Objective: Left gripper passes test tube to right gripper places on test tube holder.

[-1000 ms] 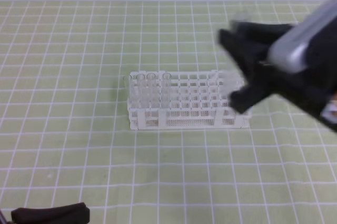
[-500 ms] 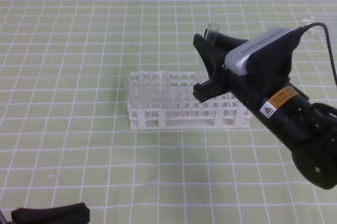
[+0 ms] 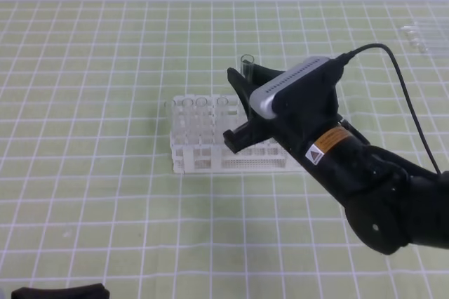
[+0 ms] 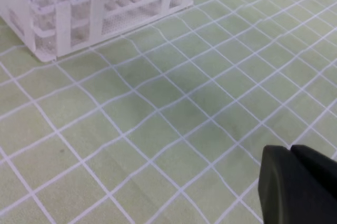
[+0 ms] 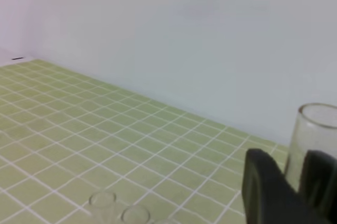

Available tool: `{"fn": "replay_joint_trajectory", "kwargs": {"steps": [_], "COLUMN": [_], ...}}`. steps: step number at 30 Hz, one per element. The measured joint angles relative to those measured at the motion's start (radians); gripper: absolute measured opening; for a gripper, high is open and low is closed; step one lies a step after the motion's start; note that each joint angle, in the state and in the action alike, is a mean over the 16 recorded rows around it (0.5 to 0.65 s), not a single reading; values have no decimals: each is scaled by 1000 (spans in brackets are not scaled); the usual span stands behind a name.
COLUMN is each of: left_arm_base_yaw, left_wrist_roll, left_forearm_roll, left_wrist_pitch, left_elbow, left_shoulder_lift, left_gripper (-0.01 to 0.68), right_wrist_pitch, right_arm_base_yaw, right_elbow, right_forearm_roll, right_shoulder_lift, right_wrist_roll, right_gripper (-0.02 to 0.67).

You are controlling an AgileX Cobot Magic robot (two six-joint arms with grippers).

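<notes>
a: what covered the desk?
b: green mat with white grid, pale wall behind.
a: hands?
b: right hand gripped the test tube above the test tube holder; left hand was closed, empty.

Black arm, silver housing, orange sticker

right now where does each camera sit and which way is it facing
High view: above the front of the mat, looking down at the rack; shows the right tool holding a tube, and the left tool at the bottom edge.
Left wrist: low over the mat, facing the rack; its shut tool shows.
Right wrist: looks across the mat to the wall; tool and tube show.
High and left wrist views share the rack.
</notes>
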Motion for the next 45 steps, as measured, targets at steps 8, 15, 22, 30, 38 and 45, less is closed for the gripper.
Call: {"fn": "replay_joint_trajectory", "kwargs": {"steps": [8,15,22,30,38,45], "left_arm_base_yaw": [0,0,0,0,0,0], "left_wrist_roll": [-3,-4,-4,-4,-4,-5], "left_forearm_roll": [-1,-1,-1,-1,0,0], "left_wrist_pitch": [17,16,15,15,14,15], "left_elbow": [0,0,0,0,0,0], "left_shoulder_lift": [-1,-1,-1,-1,0,-1], "left_gripper": [-3,-3,-3,-3,-3,-3], "right_wrist_pitch": [10,14,6,-13,-24,-26], "right_arm_base_yaw": [8,8,9,13,17,18], "right_elbow": [-41,-55,-56,-56,-56,-57], "right_forearm_roll": [30,30,30,29,27,26], "right_shoulder_lift": [47,76,98,118,133,142], "right_wrist_roll": [-36,-37,-35,-20,-8,-8], "right_gripper": [99,99,99,99,99,99]}}
